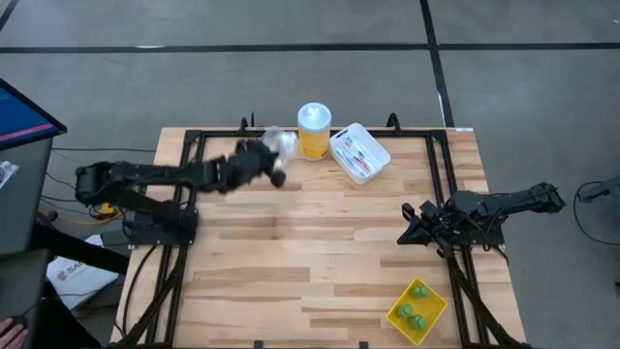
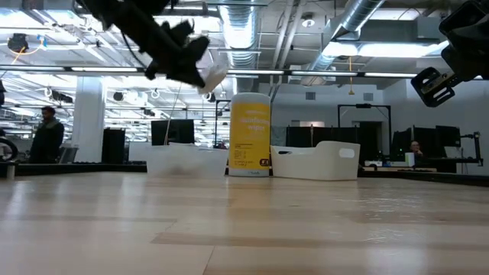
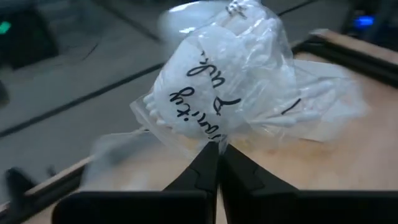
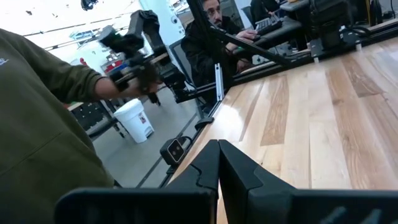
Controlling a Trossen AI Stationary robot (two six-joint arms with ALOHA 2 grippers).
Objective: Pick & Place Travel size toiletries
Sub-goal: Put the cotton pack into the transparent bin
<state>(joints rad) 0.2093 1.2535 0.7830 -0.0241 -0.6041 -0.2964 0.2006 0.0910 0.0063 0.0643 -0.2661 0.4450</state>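
Pinching a clear packet (image 3: 224, 93), left fingers (image 3: 208, 163); contents blurred

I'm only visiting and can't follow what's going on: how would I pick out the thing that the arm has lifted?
Find the yellow jar at the table's far edge, with a white bin beside it. On the jar's other side, the left gripper holds a clear packet in the air. Only this packet is crinkled plastic with black handwriting and white sticks inside.
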